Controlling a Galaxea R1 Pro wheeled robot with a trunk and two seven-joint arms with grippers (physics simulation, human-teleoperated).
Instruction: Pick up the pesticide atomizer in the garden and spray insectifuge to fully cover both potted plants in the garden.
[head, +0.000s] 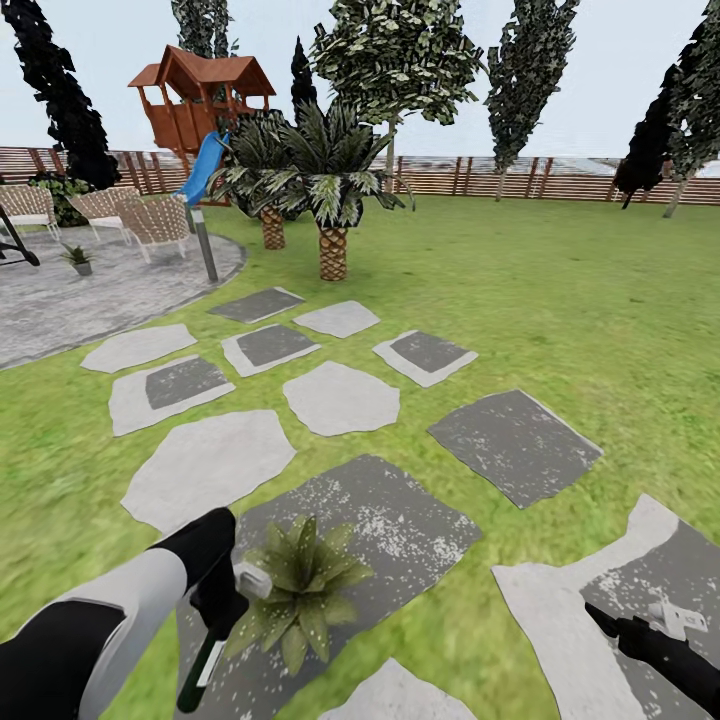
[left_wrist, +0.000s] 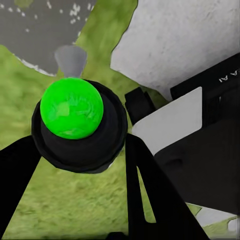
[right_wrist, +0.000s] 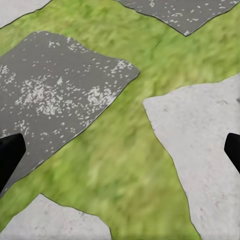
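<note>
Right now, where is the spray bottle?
In the head view the pesticide atomizer is low on the left, held in the left pincer, right beside the spiky potted plant on a dark slab.

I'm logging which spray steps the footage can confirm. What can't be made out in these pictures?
- Pesticide atomizer, head view: the left gripper covers its middle; its nozzle direction is unclear.
- Any spray on the near potted plant: not discernible.
- Far potted plant on the patio: too small for detail.
- Right gripper: arm cut off by the frame corner.
</note>
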